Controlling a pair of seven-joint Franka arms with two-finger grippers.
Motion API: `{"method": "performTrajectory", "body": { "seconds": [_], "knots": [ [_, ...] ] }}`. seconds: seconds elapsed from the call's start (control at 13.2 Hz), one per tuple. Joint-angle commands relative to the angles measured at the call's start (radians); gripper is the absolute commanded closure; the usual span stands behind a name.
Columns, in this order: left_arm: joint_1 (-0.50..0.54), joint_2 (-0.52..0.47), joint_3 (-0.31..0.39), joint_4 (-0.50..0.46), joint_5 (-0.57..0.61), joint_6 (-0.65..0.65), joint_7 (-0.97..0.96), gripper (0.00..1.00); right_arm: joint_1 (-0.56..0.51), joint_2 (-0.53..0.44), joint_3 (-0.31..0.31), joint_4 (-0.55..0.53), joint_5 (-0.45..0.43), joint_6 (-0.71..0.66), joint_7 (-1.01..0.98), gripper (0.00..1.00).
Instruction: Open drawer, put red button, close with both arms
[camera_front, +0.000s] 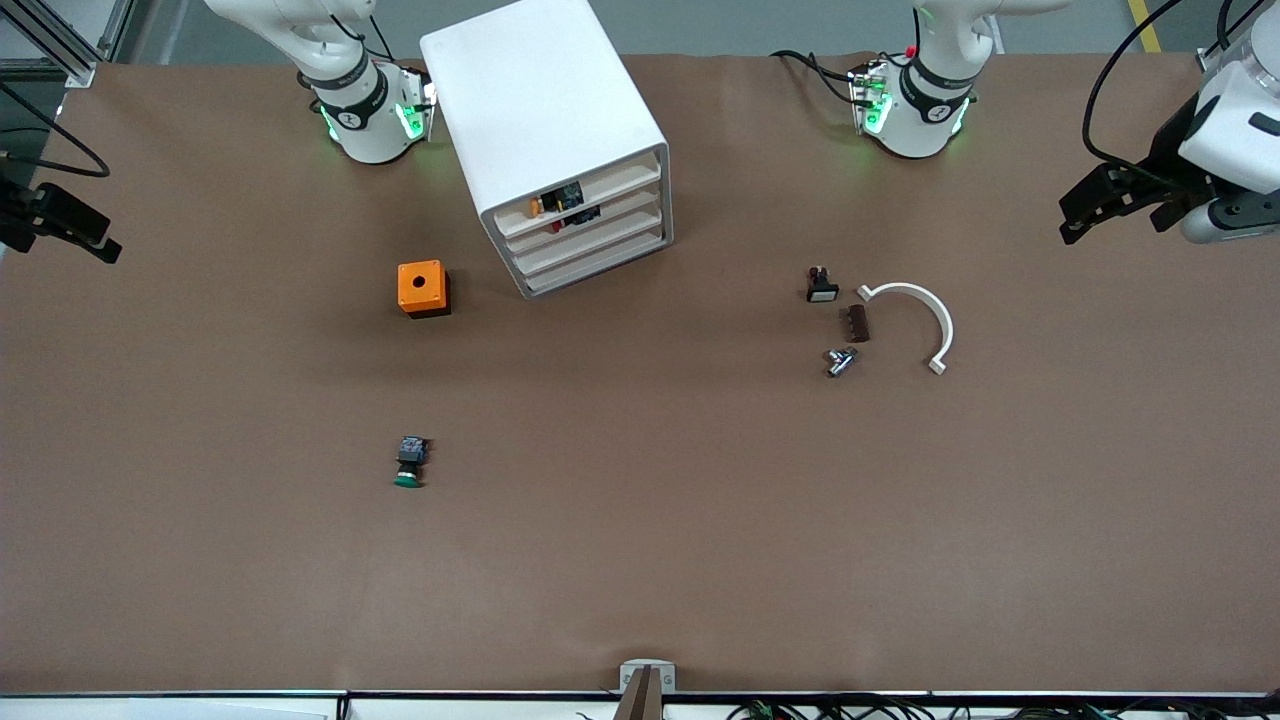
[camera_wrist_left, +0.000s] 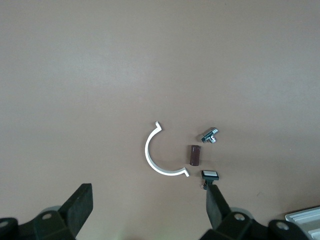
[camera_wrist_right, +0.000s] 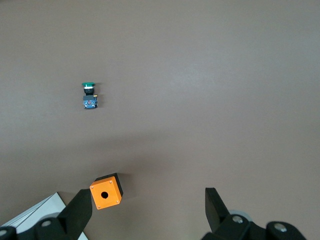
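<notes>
Looking across from the right arm's end: the right hand (camera_wrist_right: 149, 212) hangs high over that end of the bench (camera_front: 640, 560), fingers wide apart, holding nothing. Below it are the orange cube (camera_front: 423, 288) and, nearer the camera, the green button (camera_front: 410, 463). That's trap one: same body as the target, wrong cap, and it's the easy grab.

The cabinet (camera_front: 545, 120) sits skewed, with none of its drawers (camera_front: 590, 245) pulled out. A pull that's off its axis would probably drag or twist the whole box unless the other arm braces it.

Honestly I can't find the red button on the bench. The only red is a speck (camera_front: 554, 228) in the cabinet front, too small to call.

Then there's the clutter: a black part (camera_front: 821, 285), a brown block (camera_front: 854, 323), a metal fitting (camera_front: 840, 361) and a white clip (camera_front: 920, 320). A low sweep would scatter them.

The left hand (camera_wrist_left: 150, 212) waits over its own end, fingers spread and empty.
</notes>
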Motion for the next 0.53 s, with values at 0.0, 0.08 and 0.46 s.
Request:
{"method": "performTrajectory", "body": {
  "seconds": [0.0, 0.08, 0.46],
  "knots": [
    [0.0, -0.006, -0.02, -0.005, 0.006, -0.003, 0.01, 0.0, -0.016, -0.01, 0.014, -0.001, -0.003, -0.01, -0.014, 0.0],
    [0.002, -0.002, -0.02, -0.005, 0.005, -0.002, 0.016, 0.0, -0.016, -0.008, 0.014, -0.001, -0.003, -0.008, -0.014, 0.0],
    [-0.001, 0.028, -0.034, 0.026, 0.009, 0.0, 0.011, 0.0, -0.017, -0.008, 0.014, -0.006, -0.003, -0.01, -0.015, 0.0]
  ]
}}
